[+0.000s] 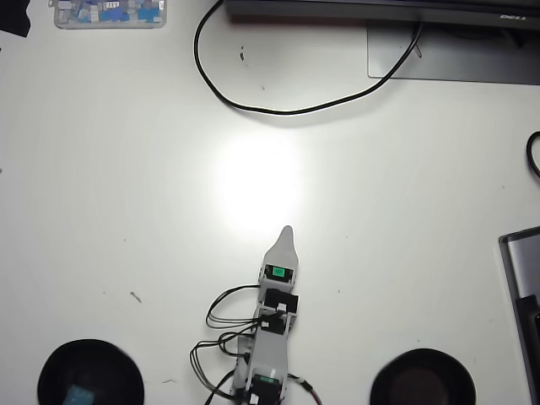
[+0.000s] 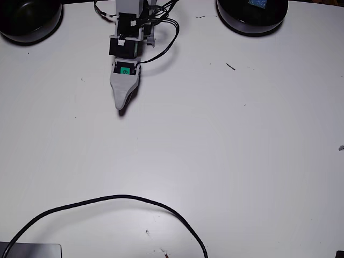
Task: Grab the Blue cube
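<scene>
The blue cube [image 1: 80, 395] lies inside the black bowl [image 1: 59, 363] at the bottom left of the overhead view. In the fixed view the cube [image 2: 258, 3] shows in the bowl [image 2: 236, 19] at the top right edge. My gripper [image 1: 287, 230] lies low over the white table, pointing toward the table's middle, far from the cube. In the fixed view the gripper [image 2: 121, 107] shows a single grey tip. The jaws lie one over the other, so I cannot tell whether they are open or shut. Nothing is seen between them.
A second black bowl [image 1: 422, 380] stands on the other side of the arm and also shows in the fixed view [image 2: 27, 19]. A black cable [image 1: 253, 105] loops across the far table. A monitor stand [image 1: 456, 59], a clear parts box [image 1: 110, 13] and a grey slab [image 1: 523, 287] sit at the edges.
</scene>
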